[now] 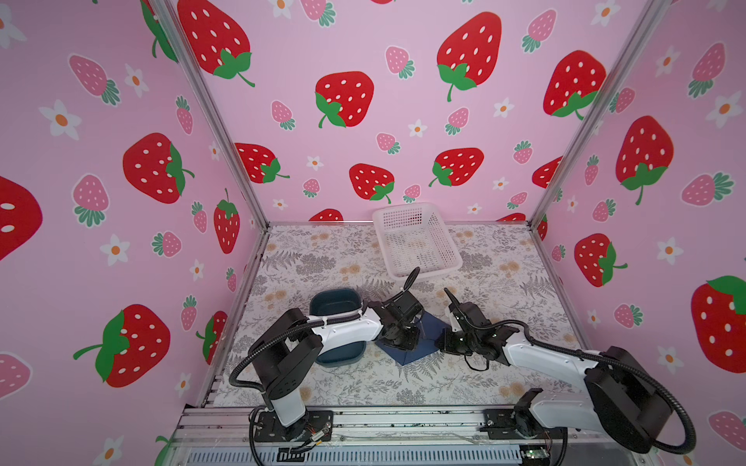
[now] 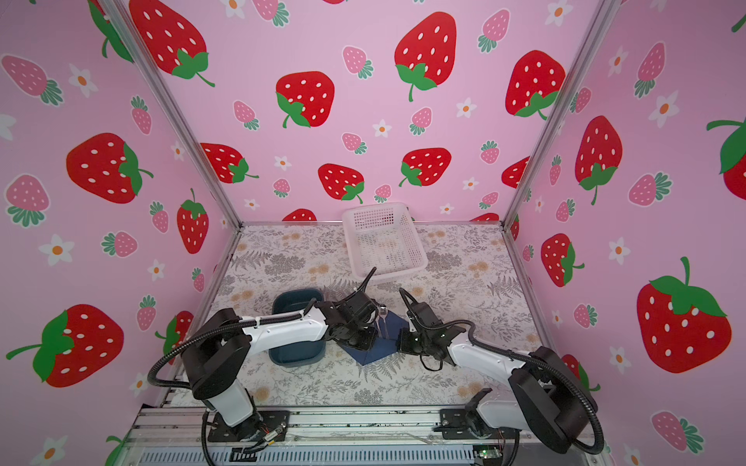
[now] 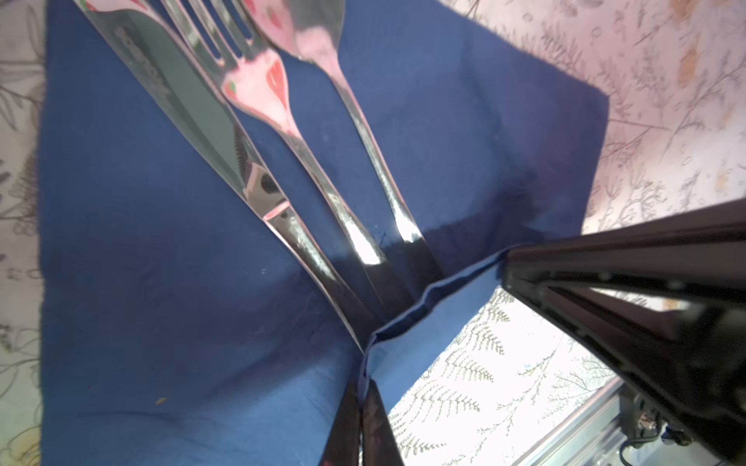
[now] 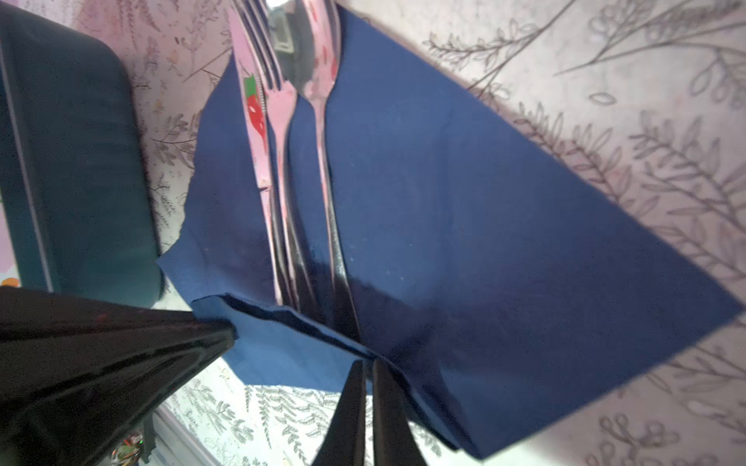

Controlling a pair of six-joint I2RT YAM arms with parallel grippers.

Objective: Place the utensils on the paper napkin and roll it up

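Observation:
The dark navy paper napkin (image 3: 141, 262) lies on the floral table in front of both arms, also seen in a top view (image 1: 407, 357). On it lie the utensils side by side: knife (image 3: 193, 121), fork (image 3: 262, 92) and spoon (image 3: 323, 44), with their handle ends toward the grippers. The napkin's near edge (image 4: 282, 322) is raised over those handle ends. My left gripper (image 3: 363, 389) is shut on that raised edge. A little way along the same edge, my right gripper (image 4: 367, 365) is also shut on it. In both top views the arms hide most of the napkin.
A teal tray (image 1: 335, 302) sits just left of the napkin, partly under the left arm. A white perforated basket (image 1: 415, 238) stands at the back centre. Pink strawberry walls enclose the table on three sides, and an aluminium rail (image 1: 363, 419) runs along the front.

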